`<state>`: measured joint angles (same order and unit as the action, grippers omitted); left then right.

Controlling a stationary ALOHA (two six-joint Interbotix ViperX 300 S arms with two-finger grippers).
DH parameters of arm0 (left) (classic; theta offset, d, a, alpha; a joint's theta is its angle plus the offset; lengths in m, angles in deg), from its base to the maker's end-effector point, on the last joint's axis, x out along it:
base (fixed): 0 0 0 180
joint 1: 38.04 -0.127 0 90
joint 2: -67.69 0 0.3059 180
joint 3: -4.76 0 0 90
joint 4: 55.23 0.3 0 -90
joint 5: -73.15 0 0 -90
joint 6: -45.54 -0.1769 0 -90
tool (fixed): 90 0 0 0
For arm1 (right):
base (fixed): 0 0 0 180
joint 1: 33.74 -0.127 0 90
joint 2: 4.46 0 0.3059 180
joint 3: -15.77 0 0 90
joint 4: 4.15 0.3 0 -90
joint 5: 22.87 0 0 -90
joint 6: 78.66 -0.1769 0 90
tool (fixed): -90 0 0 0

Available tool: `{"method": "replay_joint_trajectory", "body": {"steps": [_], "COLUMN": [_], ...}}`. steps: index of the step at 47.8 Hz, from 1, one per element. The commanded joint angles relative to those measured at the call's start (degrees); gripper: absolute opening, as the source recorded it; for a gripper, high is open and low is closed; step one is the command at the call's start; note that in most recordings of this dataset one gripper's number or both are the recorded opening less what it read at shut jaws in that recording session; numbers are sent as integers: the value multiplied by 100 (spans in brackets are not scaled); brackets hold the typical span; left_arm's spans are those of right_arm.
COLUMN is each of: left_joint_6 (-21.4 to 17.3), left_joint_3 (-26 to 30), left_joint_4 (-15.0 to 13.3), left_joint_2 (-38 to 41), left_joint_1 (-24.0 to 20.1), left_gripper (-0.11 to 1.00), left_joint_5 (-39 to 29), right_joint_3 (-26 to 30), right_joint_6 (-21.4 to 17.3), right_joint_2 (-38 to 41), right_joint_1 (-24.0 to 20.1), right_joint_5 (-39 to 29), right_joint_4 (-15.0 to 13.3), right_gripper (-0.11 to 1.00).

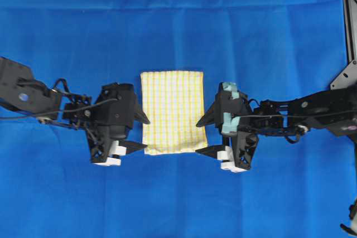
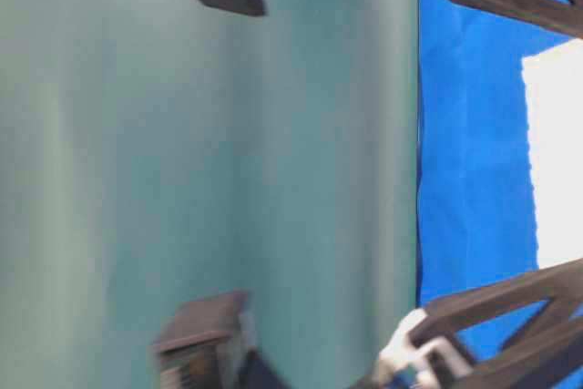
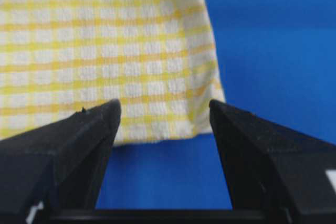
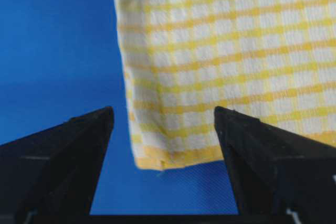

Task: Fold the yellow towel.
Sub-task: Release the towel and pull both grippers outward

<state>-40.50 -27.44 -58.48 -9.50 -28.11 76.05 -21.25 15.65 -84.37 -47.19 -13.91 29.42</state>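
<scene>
The yellow towel (image 1: 173,112) lies flat on the blue cloth as an upright folded rectangle with yellow-and-white checks. My left gripper (image 1: 146,134) is open and empty at the towel's lower left corner. My right gripper (image 1: 197,137) is open and empty at its lower right corner. In the left wrist view the towel (image 3: 105,51) has a corner just beyond my open left gripper (image 3: 164,111). In the right wrist view the towel's hemmed corner (image 4: 226,66) sits just beyond my open right gripper (image 4: 164,114). The table-level view shows the towel (image 2: 556,152) as a pale patch.
A large plain blue cloth (image 1: 178,26) covers the whole table under the towel. A black frame post (image 1: 348,15) stands at the right edge. In the table-level view a green wall (image 2: 182,170) fills the left.
</scene>
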Motion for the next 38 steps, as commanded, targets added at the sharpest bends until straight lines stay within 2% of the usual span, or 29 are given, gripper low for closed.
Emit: {"method": "replay_joint_trajectory", "body": {"steps": [1, 8, 19, 27, 32, 38], "left_joint_6": [-9, 0, 0, -62, -114, -114], "left_joint_3": [0, -193, -765, -1380, -1679, -1986], "left_joint_4": [0, 0, 0, 26, 26, 26], "left_joint_2": [-527, -1090, -2083, -2848, -3375, -3946], "left_joint_1": [9, 9, 9, -18, -26, -62], "left_gripper": [62, 61, 61, 61, 61, 61], "left_joint_5": [-272, -466, -316, 18, 114, 123], "right_joint_3": [-18, -308, -958, -1380, -1538, -1767], "right_joint_6": [9, 9, 18, 26, 53, 79], "right_joint_2": [-448, -1143, -2399, -3357, -3867, -4430], "right_joint_1": [-18, -9, 114, 308, 466, 738], "right_joint_5": [-18, -35, -26, -97, -299, -563], "right_joint_4": [-97, -290, -545, -809, -1046, -1204], "right_gripper": [72, 72, 72, 72, 71, 71]}}
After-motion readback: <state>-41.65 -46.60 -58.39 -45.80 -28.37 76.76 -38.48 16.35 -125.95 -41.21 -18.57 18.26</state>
